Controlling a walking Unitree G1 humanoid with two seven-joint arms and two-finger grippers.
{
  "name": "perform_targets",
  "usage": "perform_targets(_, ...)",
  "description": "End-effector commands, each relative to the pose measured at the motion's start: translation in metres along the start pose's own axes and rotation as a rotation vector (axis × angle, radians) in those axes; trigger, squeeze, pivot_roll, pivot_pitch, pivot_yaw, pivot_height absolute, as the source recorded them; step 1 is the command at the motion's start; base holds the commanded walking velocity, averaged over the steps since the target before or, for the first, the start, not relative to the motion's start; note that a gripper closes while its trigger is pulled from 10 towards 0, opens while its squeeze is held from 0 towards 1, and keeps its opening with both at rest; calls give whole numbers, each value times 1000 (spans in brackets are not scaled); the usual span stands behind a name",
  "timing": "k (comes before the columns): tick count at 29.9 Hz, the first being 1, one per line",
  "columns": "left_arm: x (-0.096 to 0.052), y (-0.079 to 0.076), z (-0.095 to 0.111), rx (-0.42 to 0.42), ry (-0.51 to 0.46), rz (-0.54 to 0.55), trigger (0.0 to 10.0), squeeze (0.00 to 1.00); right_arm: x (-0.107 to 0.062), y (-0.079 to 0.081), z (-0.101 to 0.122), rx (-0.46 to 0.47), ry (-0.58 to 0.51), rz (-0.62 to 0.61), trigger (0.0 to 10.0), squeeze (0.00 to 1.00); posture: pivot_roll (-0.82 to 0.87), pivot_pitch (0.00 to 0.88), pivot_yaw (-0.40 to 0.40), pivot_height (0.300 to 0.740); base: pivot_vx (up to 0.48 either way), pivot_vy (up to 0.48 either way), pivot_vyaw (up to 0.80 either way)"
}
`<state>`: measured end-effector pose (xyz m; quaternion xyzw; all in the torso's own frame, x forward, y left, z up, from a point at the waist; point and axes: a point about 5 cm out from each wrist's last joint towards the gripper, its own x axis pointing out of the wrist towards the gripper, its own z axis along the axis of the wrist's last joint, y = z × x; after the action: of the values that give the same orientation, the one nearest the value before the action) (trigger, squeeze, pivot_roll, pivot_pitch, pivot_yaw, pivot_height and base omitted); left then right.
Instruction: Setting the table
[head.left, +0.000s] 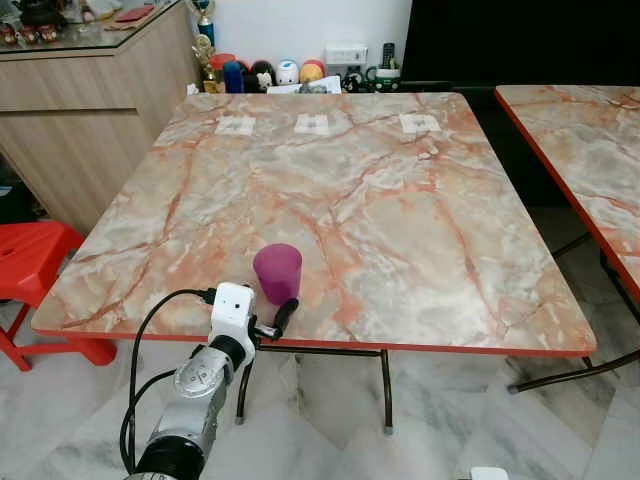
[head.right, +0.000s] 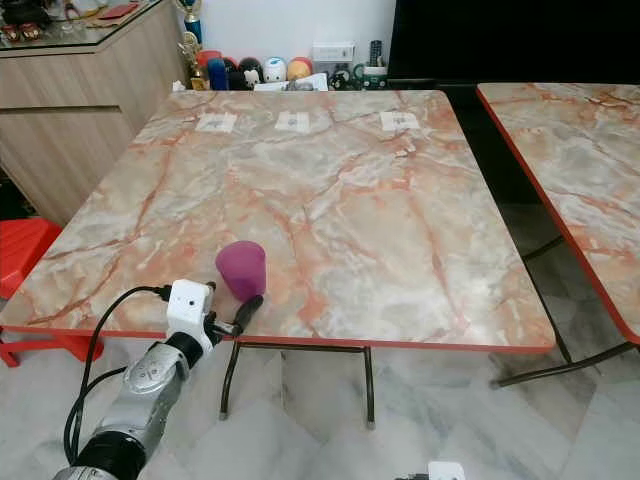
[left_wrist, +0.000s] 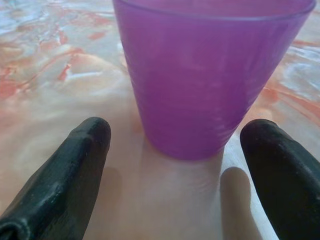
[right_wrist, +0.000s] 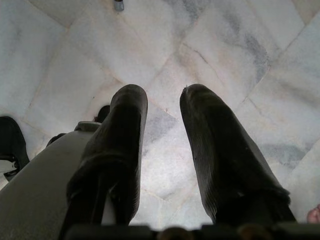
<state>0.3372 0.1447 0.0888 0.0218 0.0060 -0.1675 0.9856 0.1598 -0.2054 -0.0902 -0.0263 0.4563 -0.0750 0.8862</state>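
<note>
Purple plastic is what matters here: a cup (head.left: 277, 272) stands upright on the marble-patterned tabletop (head.left: 400, 220), near its front edge, at about 7 o'clock from the tabletop's middle. The left pincer (left_wrist: 175, 165) is at this same edge, and the cup lies at about 12 o'clock from it, just beyond the fingertips (left_wrist: 92, 132). In the left wrist view the two black fingers are spread wide, one to each side of the cup's base, and they touch nothing; a clear gap shows on both sides, so the pincer holds nothing.

The cup's long axis is vertical, with the mouth upward and the narrower base on the tabletop, and the fingers lie low, at the level of the base. The left arm is clearly the nearer one. The right pincer (right_wrist: 160, 130) hangs idle over the marble floor (right_wrist: 240, 40), its fingers a little apart and empty.

I judge that the coming move depends on the pincer going straight forward, so the cup comes between the fingers.
</note>
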Motion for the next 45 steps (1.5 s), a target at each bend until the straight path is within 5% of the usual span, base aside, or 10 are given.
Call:
perform_targets(1,2,0,0,7,-1,5,10000,0,-1,-1,-5,10,7,-9,10000,0,-14,97,13,740,0,0,0)
perform_targets(44,19,-7,5,-77,-51,176,10000,0,-3,-8,-9,-10,15,-25,10000,0,-57,130,3,740,0,0,0)
perform_targets(45,19,-8,5,-78,-52,175,7020,0,-3,-8,-9,-10,15,-25,10000,0,-57,130,3,740,0,0,0)
